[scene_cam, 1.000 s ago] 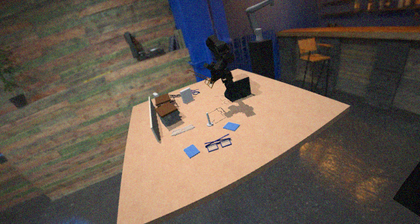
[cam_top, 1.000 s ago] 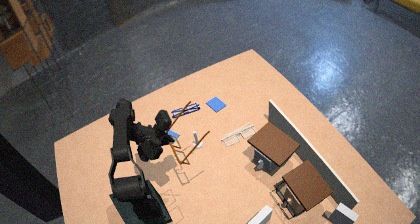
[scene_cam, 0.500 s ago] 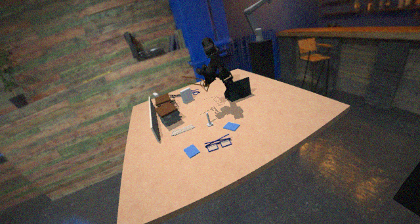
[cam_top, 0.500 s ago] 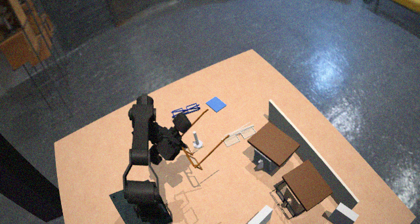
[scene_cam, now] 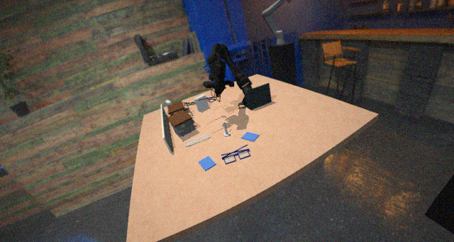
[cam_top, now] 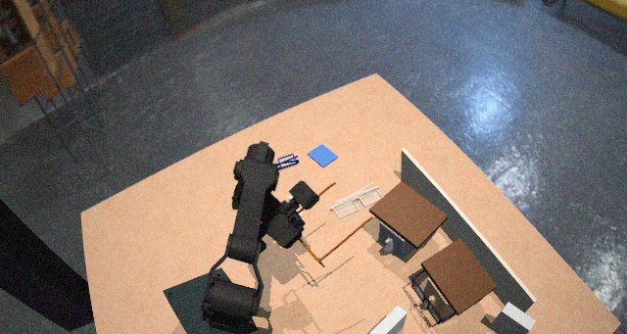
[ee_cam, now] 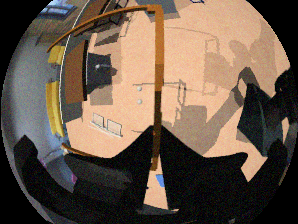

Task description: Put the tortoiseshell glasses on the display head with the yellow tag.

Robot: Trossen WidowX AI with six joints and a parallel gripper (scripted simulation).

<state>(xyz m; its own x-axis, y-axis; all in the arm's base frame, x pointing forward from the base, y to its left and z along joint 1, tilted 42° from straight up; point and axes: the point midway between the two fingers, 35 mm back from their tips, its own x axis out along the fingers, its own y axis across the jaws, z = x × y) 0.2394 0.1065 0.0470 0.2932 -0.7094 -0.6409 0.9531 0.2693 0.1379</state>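
Note:
My gripper [ee_cam: 155, 129] is shut on the tortoiseshell glasses [ee_cam: 159, 55] [cam_top: 345, 240] at the front frame, and holds them above the table with the temples spread and reaching toward the heads' side. One display head [cam_top: 409, 214] [scene_cam: 180, 118] [ee_cam: 76, 75] has a brown top and a grey face with a nose, and wears nothing that I can see. The other display head [cam_top: 458, 276] [scene_cam: 176, 107] has black-framed glasses at its face. The held glasses are apart from both heads. I cannot make out the yellow tag in any view.
A grey upright panel [cam_top: 465, 226] [scene_cam: 167, 130] stands behind the heads. Clear glasses [cam_top: 357, 202] [scene_cam: 198, 140] [ee_cam: 106, 125] lie beside the first head. Blue glasses [scene_cam: 236, 155], blue cloths [scene_cam: 207, 163] [cam_top: 322, 156] and a small white stand [scene_cam: 225, 129] are farther off.

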